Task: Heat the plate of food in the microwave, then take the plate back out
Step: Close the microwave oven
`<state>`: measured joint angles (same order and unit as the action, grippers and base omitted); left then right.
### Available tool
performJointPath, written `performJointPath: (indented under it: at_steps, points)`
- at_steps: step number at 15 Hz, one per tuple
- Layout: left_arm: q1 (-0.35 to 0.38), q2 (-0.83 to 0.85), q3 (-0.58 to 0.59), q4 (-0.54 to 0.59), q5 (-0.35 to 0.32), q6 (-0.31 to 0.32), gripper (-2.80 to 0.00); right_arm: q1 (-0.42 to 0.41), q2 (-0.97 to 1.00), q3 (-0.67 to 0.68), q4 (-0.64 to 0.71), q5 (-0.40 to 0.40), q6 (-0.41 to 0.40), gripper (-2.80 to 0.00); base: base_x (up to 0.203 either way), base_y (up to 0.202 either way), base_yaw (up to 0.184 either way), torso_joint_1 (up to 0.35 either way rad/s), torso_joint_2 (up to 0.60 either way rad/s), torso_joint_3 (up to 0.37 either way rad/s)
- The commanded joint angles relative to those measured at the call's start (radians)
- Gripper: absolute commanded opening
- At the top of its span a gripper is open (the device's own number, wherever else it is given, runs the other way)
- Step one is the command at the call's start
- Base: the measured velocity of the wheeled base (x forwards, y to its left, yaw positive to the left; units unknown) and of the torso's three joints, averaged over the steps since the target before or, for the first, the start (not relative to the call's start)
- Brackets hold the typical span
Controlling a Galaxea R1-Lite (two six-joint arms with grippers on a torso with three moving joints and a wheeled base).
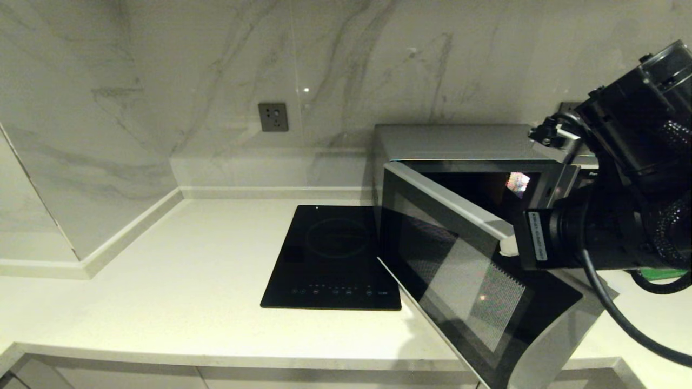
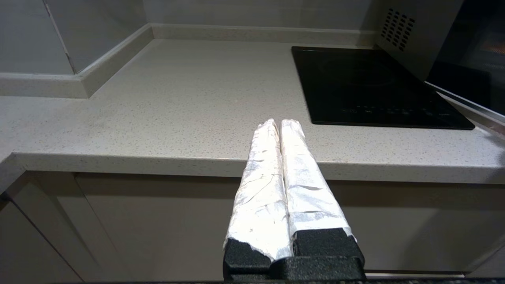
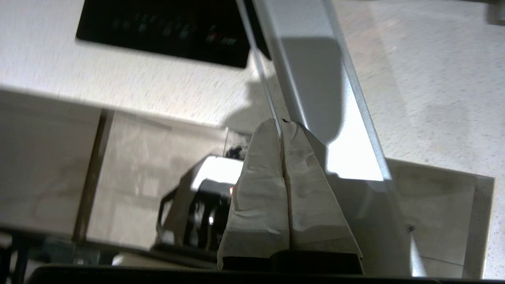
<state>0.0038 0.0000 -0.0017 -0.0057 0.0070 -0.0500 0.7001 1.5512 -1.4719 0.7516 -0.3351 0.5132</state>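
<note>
At the right side of the counter stood the microwave (image 1: 459, 146), one unit, with its door (image 1: 465, 270) swung partly open toward the robot and hinged on the side nearest the cooktop (image 1: 332, 259). The right gripper (image 3: 281, 126) was at the door's free edge, its two wrapped fingers pressed together and holding nothing; in the right wrist view the tips sat against or just beside that edge, and contact could not be confirmed. In the head view a white fingertip (image 1: 508, 247) showed at the upper rim of the door, below the arm's black housing.

The relation governing the next move was this: the door leaf lay directly ahead of the closed fingertips, its long edge running away from them across the counter edge, so any push or pull would swing it about the hinge. The right arm was by far the nearer arm. The left gripper (image 2: 280, 126), fingers also closed and empty, was parked off the counter's front edge, well apart from the microwave.

The plate of food could not be seen in any view; the cavity behind the door was dark, with only a small bright patch visible.

Count: one microwave, one cooktop, two wall sockets (image 1: 273, 116), two grippers, no plate visible.
</note>
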Motion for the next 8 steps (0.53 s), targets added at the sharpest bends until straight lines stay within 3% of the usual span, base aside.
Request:
performJointPath:
  at_steps: [1,4,8]
  points:
    - [0.001,0.0,0.0,0.0,0.001,-0.001,-2.8,-0.056,-0.053,0.066,-0.028,0.002,0.004,-2.8,0.0,0.0,0.0,0.0,0.0,0.0]
    - [0.001,0.0,0.0,0.0,0.001,-0.001,-2.8,-0.087,-0.073,0.099,-0.063,0.004,0.001,-2.8,0.0,0.0,0.0,0.0,0.0,0.0]
    - [0.001,0.0,-0.001,0.0,0.001,-0.001,-2.8,-0.227,-0.065,0.159,-0.163,-0.045,0.003,-2.8,0.0,0.0,0.0,0.0,0.0,0.0]
